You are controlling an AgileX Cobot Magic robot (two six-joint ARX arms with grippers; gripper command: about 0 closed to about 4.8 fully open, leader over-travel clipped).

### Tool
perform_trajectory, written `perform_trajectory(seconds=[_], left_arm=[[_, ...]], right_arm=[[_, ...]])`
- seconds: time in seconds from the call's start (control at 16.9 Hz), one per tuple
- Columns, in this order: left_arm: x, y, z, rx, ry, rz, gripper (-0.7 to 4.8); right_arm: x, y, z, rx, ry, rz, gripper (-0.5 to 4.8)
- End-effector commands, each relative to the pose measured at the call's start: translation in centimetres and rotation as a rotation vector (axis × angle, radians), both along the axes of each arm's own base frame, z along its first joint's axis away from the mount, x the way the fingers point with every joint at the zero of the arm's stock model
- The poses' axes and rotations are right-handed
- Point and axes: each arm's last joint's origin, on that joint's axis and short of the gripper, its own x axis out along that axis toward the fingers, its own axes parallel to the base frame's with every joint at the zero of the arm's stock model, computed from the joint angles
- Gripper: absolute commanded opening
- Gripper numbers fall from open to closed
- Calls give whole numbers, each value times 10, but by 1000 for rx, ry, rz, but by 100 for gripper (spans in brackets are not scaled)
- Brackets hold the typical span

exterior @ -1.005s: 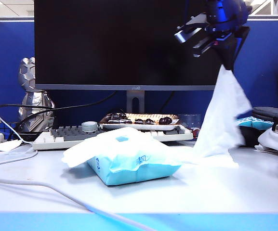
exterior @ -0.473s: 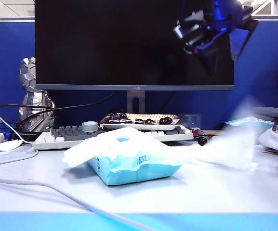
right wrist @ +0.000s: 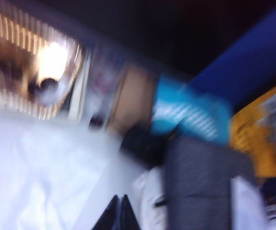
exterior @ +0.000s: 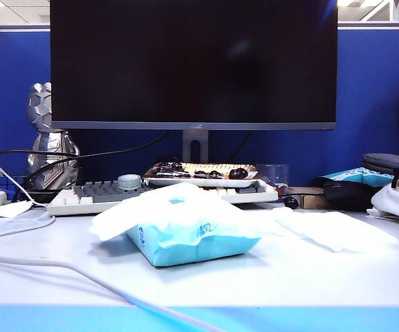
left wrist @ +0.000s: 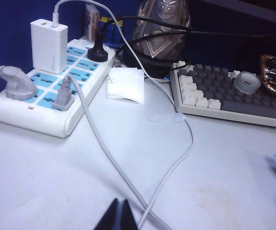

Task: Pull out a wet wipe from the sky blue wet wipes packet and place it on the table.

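A: Where's the wet wipe [exterior: 323, 229]?

B: Flat on the table [exterior: 254, 277], at three o'clock from the sky blue wet wipes packet [exterior: 192, 238], long axis sideways.

A: Grippers?

B: Right gripper [right wrist: 119, 213] nearer, fingers pressed together, empty; left gripper [left wrist: 119, 215] closed too, by the power strip [left wrist: 47, 91].

My left gripper [left wrist: 120, 215] and right gripper [right wrist: 119, 213] show only dark, tapered fingertips, black against the pale desk.
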Motion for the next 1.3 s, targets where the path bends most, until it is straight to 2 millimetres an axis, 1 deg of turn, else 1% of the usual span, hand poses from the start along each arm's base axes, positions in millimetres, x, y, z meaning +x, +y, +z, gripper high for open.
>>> perform_trajectory(seconds=[0.06, 0.12, 0.18, 0.24, 0.3, 0.41, 0.47, 0.59, 0.65, 0.77, 0.83, 0.89, 0.95, 1.01, 1.12, 1.18, 1.3], left_arm=[[0, 0, 0, 4, -5, -2, -3], [0, 0, 0, 4, -5, -1, -3], [0, 0, 0, 4, -5, -1, -3], [0, 0, 0, 4, -5, -1, -3], [0, 0, 0, 4, -4, -2, -3], [0, 0, 0, 4, -5, -2, -3], [0, 0, 0, 4, -5, -1, -3], [0, 0, 0, 4, -5, -1, -3], [0, 0, 0, 4, -5, -2, -3], [0, 0, 0, 4, -4, -1, -3], [0, 0, 0, 4, -5, -2, -3], [0, 0, 0, 4, -5, -1, -3], [0, 0, 0, 4, -5, -1, -3], [0, 0, 0, 4, -5, -1, -3], [0, 0, 0, 4, -5, -2, -3], [0, 0, 0, 4, -4, -1, -3], [0, 0, 0, 4, -5, -2, -3]], right_arm=[[-51, -27, 51, 102, -193, -1, -1], [-64, -34, 61, 125, -235, -2, -1], [-93, -50, 80, 174, -325, -2, -1], [-115, -62, 91, 204, -381, -2, -1], [-148, -80, 103, 249, -461, -1, -1], [-198, -107, 115, 310, -574, -1, -1], [-242, -131, 119, 366, -674, 4, 0], [-299, -162, 114, 443, -789, 2, 0], [-322, -174, 109, 472, -842, 3, 0], [-357, -193, 100, 515, -920, 17, 0], [-370, -199, 94, 533, -945, 75, 0], [-381, -201, 87, 535, -935, 194, 0], [-380, -199, 80, 509, -864, 250, 0], [-375, -195, 73, 483, -791, 274, 0], [-346, -177, 49, 434, -651, 343, 0], [-330, -168, 36, 436, -646, 360, 0], [-304, -153, 8, 458, -715, 365, 0]])
